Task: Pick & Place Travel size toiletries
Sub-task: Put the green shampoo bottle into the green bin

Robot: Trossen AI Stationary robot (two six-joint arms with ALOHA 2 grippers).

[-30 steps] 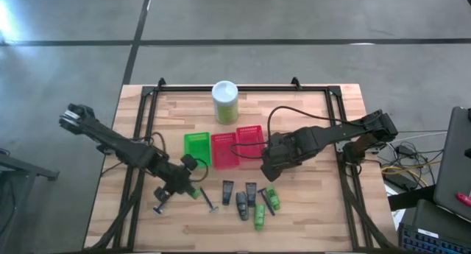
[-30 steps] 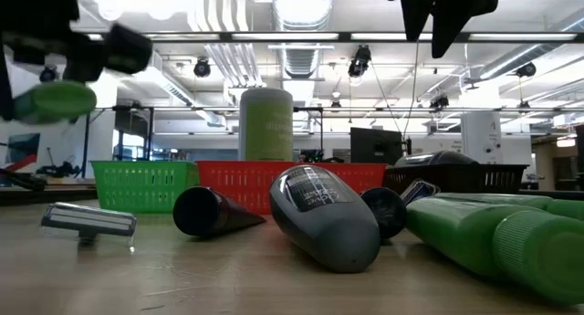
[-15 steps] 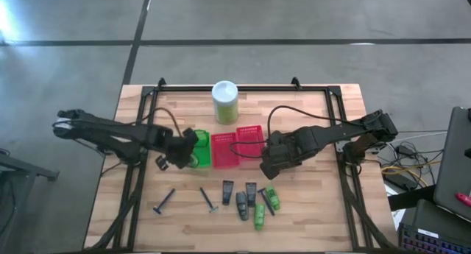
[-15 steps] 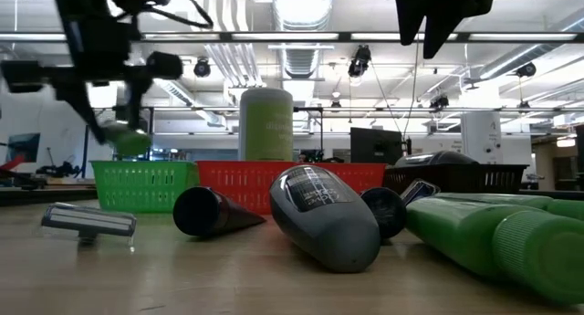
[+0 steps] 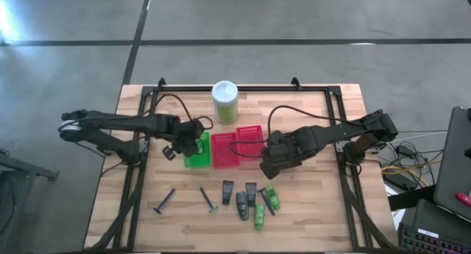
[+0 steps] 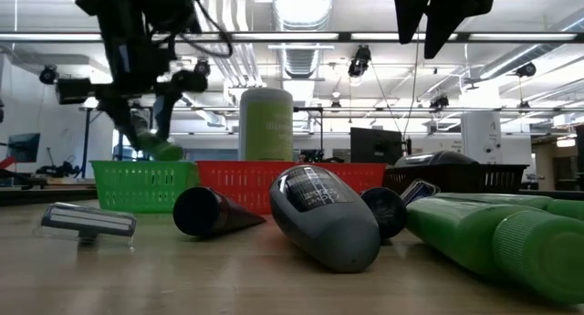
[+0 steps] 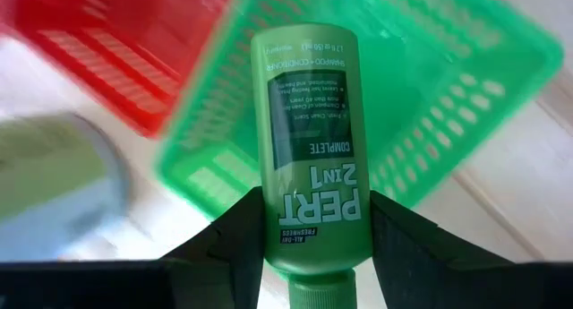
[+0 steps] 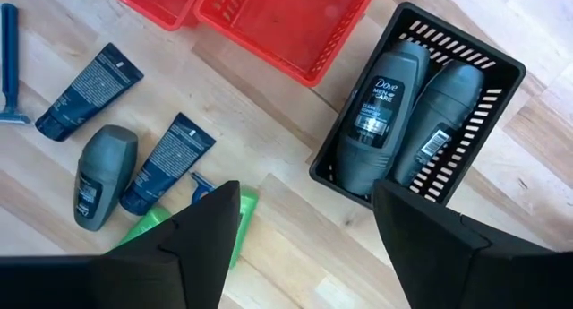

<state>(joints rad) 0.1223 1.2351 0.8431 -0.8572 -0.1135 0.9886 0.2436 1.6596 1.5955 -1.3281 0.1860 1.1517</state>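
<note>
My left gripper [image 7: 313,201] is shut on a bright green mini bottle [image 7: 309,139] and hangs over the green basket [image 5: 196,152]. In the low view the bottle [image 6: 162,151] hangs just above the basket's rim. My right gripper [image 8: 309,246] stands open, high over the black basket [image 8: 501,85], which holds two dark grey bottles [image 8: 376,112]. Lying on the wood near the front are three razors [image 5: 163,202], two black tubes [image 5: 227,191], a grey bottle [image 5: 242,206] and two green bottles [image 5: 260,217]. My left gripper pinches the green bottle's two narrow sides near its cap end [image 7: 309,242] between its two fingers. The fingers point steeply down. The bottle sticks out past the fingertips, cap toward the wrist, tilted and lifted clear above the green basket.
Two red baskets [image 5: 224,149] stand right of the green one. A tall pale-green canister with a white lid [image 5: 225,101] stands behind them. A black frame [image 5: 147,99] runs round the table's edges. Bare wood lies at the near left.
My left gripper has carried the green bottle from above the table's near left, over the razors, toward the far right, and now hangs over the green basket. Its wrist has rolled on the way. The bottle stays held and clear of the table.
</note>
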